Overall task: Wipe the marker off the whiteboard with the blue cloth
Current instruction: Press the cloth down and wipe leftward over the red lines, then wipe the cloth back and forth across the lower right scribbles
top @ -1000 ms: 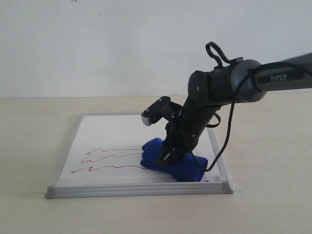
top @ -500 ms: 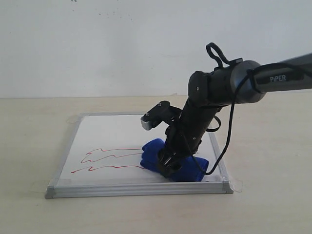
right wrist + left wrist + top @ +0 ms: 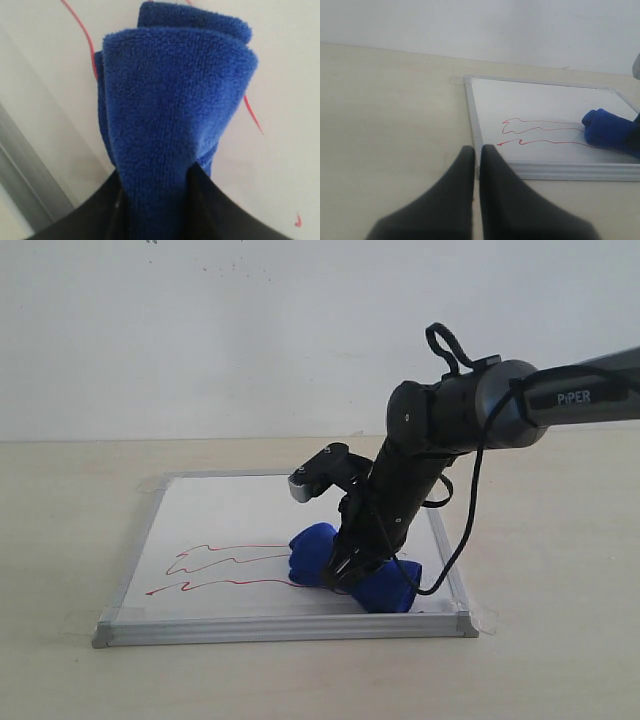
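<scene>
My right claw (image 3: 346, 573) is clamped on the blue cloth (image 3: 388, 587), its two dark fingers pinching a fold of the bunched towel from above. The cloth sits on the right half of the whiteboard (image 3: 230, 515), near the front frame. I hold it low, with the arm leaning steeply down, so that its underside presses on the white surface instead of hanging over it.

The marker (image 3: 225, 583) is three thin red wavy lines running leftward from the cloth, and their right ends meet the cloth's edge. I judge most of the wiping is not yet done, and the next sweep should drag the cloth left along those lines.

The board lies flat on the pale desk (image 3: 60, 540). Clear tape (image 3: 487, 618) shows at its corners, likely there to stop it sliding under the rubbing.

My left claw (image 3: 476, 156) hovers well back from the board's frame. Its fingers are drawn almost together and hold nothing. It is probably parked there to stay out of the cloth's path.
</scene>
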